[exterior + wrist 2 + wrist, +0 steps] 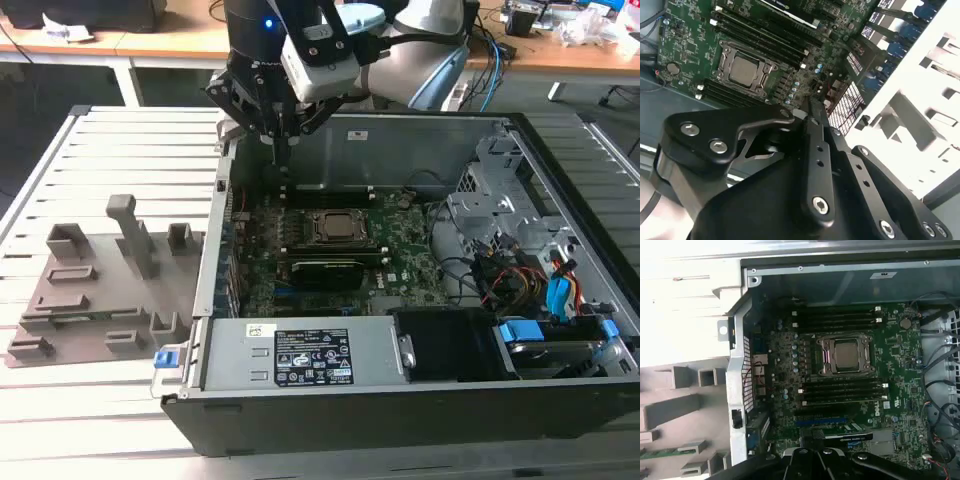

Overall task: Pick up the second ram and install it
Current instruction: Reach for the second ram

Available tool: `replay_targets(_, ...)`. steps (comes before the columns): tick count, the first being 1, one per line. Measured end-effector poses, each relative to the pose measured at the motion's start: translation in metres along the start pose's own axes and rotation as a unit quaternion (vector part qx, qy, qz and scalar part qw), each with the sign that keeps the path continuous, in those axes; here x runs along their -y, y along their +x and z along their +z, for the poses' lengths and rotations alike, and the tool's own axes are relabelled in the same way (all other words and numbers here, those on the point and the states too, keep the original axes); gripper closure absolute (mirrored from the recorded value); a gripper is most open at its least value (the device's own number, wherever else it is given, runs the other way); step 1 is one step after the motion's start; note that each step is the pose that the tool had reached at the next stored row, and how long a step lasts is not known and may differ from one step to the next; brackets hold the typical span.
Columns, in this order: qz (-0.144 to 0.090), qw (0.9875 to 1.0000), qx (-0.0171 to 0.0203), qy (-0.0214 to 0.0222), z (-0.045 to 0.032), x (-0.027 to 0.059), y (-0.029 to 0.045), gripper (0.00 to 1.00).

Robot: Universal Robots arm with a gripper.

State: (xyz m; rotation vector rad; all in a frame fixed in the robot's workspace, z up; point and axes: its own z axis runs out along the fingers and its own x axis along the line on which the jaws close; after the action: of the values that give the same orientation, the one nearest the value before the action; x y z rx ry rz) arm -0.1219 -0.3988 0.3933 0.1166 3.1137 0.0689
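The second ram (662, 452) is a thin green stick lying in the grey holder tray (675, 412), outside the case in the first wrist view. My gripper (283, 152) hangs above the back corner of the open computer case, on the exterior view's left, well away from the tray (95, 295). In the second wrist view its black fingers (813, 125) are pressed together with nothing between them, high above the motherboard. The CPU socket (847, 355) lies between two banks of long black memory slots (842, 390), with the far bank (835, 316) near the case wall.
The case's metal side wall (737, 370) stands between tray and motherboard. A graphics card (325, 270) lies below the socket. Cables and a drive cage (520, 250) crowd the exterior view's right. The power supply (300, 355) runs along the case front.
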Motion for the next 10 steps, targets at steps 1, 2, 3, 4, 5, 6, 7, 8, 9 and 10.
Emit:
replay_targets(1,0.0,1.0,0.0,0.0,-0.0001,0.0002,0.0026,0.89)
replay_targets(2,0.0,1.0,0.0,0.0,-0.0001,0.0004,0.005,0.89)
replay_targets(3,0.0,1.0,0.0,0.0,-0.0002,0.0006,0.0073,0.89)
replay_targets(4,0.0,1.0,0.0,0.0,-0.0002,0.0007,0.0096,0.89)
replay_targets(5,0.0,1.0,0.0,0.0,-0.0003,0.0008,0.0109,0.89)
replay_targets(6,0.0,1.0,0.0,0.0,-0.0004,0.0011,0.0143,0.89)
replay_targets(7,0.0,1.0,0.0,0.0,-0.0005,0.0014,0.0184,0.89)
replay_targets(8,0.0,1.0,0.0,0.0,-0.0006,0.0017,0.0227,0.89)
replay_targets(9,0.0,1.0,0.0,0.0,-0.0007,0.002,0.0263,0.89)
replay_targets(10,0.0,1.0,0.0001,0.0,-0.0007,0.0021,0.0283,0.89)
